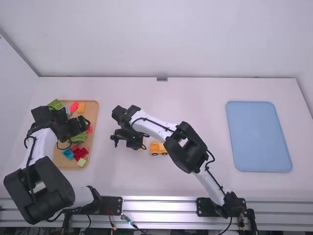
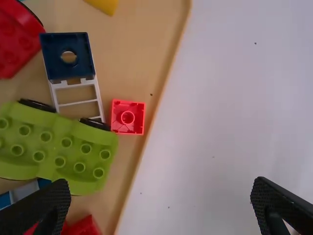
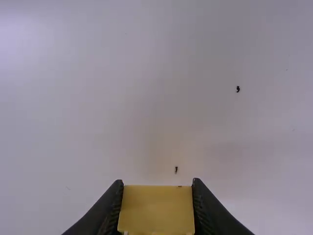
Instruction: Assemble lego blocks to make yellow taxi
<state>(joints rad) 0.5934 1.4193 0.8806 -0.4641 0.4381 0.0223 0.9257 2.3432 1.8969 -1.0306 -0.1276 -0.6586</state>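
The jaws of the right gripper (image 1: 136, 143) are clenched on something yellow, which the right wrist view fills in below. In the high view it's over the desk (image 1: 195, 105), near a yellow wheeled Lego vehicle piece (image 1: 158, 148) standing there. The left gripper (image 1: 83, 123) is over a tan tray (image 1: 94, 115) of mixed blocks and blocks part of them. Flat light-blue mat (image 1: 259, 137) well off to the right.

Left wrist view: jaws released, spread wide. You get nice detail here: a green studded piece with black wheels (image 2: 58, 144), a small square red block (image 2: 127, 117) just beside it, and a dark blue square piece (image 2: 67, 55) by a white ladder-like frame (image 2: 77, 102).

Right wrist view: the jaws are gripping a plain yellow block (image 3: 156, 208).
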